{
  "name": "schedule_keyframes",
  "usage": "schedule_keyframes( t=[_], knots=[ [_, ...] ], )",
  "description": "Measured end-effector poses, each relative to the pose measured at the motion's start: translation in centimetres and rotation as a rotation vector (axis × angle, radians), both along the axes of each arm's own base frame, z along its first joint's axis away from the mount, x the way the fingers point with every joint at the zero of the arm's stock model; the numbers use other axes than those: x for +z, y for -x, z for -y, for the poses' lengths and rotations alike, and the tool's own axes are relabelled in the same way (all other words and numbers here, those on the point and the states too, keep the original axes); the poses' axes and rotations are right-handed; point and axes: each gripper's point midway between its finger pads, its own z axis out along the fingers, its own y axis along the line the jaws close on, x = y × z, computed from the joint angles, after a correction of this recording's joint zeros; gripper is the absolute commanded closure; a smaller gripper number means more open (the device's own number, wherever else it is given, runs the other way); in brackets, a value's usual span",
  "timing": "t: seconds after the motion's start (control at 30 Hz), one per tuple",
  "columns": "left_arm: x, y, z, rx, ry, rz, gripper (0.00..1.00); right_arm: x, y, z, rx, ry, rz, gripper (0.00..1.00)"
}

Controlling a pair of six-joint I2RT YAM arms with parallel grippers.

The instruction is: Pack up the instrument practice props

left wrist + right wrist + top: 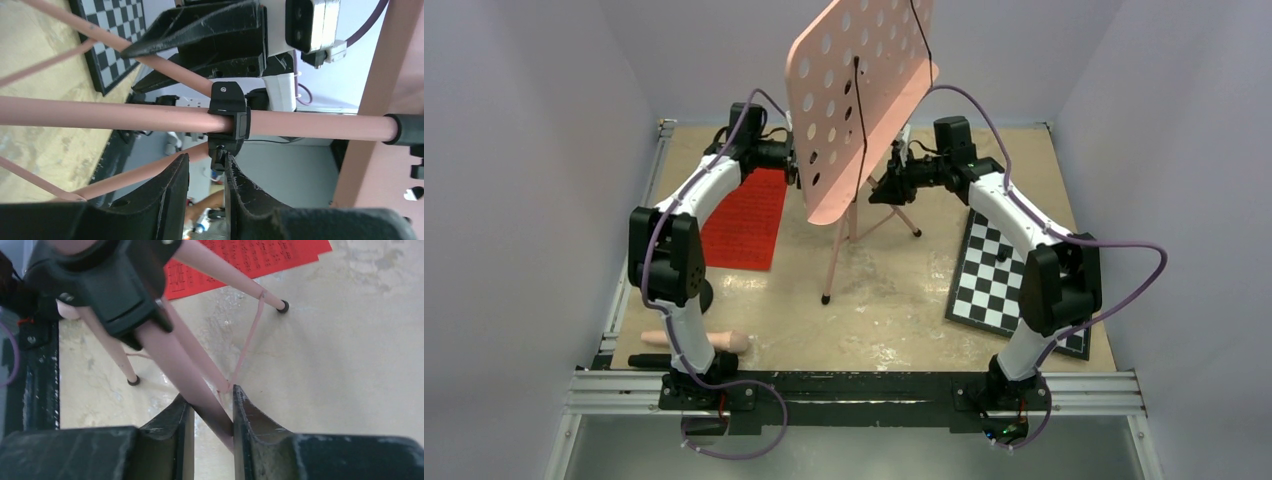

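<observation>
**What stays out of my sight**

From above, the pink music stand [864,100] runs off the top edge, and its broad top hides the pole beneath it. My left arm [669,265] covers part of the red sheet-music pages [746,218], most of the black round base [707,296], the middle of the pink rod [729,341] and one end of the black microphone [646,361]. The pages' print is too small to read. My right arm [1054,285] overlaps the checkerboard [994,275]. Whether my left gripper [206,172] presses the stand's black collar [229,120], I cannot tell.
</observation>
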Motion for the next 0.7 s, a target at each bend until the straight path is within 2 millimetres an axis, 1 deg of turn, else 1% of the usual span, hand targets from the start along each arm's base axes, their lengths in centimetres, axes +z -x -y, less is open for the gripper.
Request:
schedule_keyframes(
  t=[0.03, 0.1, 0.17, 0.3, 0.37, 0.47, 0.57, 0.63, 0.7],
  knots=[
    [0.1, -0.1, -0.1, 0.004, -0.001, 0.030, 0.65, 0.1, 0.1, -0.1, 0.032, 0.003, 0.037, 1.00],
    [0.5, -0.2, -0.6, 0.020, -0.006, 0.100, 0.63, 0.2, 0.6, -0.4, 0.104, 0.003, 0.110, 1.00],
    [0.9, -0.6, -1.3, 0.052, -0.020, 0.176, 0.59, 0.3, 1.2, -0.9, 0.150, -0.001, 0.137, 1.00],
    [1.5, -1.4, -2.9, 0.129, -0.070, 0.391, 0.50, 0.4, 1.9, -1.8, 0.175, -0.005, 0.130, 1.00],
    [1.3, -1.3, -3.6, 0.157, -0.105, 0.504, 0.48, 0.3, 2.0, -1.6, 0.169, 0.005, 0.116, 1.00],
    [-0.7, -1.1, -5.1, 0.179, -0.183, 0.595, 0.45, 0.4, 1.4, -1.2, 0.153, 0.012, 0.104, 1.00],
    [-3.2, -1.0, -6.0, 0.176, -0.243, 0.646, 0.44, 0.6, 0.4, -0.5, 0.124, 0.021, 0.100, 1.00],
    [-4.5, -0.5, -6.4, 0.163, -0.270, 0.674, 0.44, 0.6, -0.1, -0.1, 0.110, 0.027, 0.097, 1.00],
    [-5.5, 0.5, -6.8, 0.140, -0.301, 0.739, 0.43, 0.6, -0.3, 0.1, 0.110, 0.037, 0.099, 1.00]
  ],
)
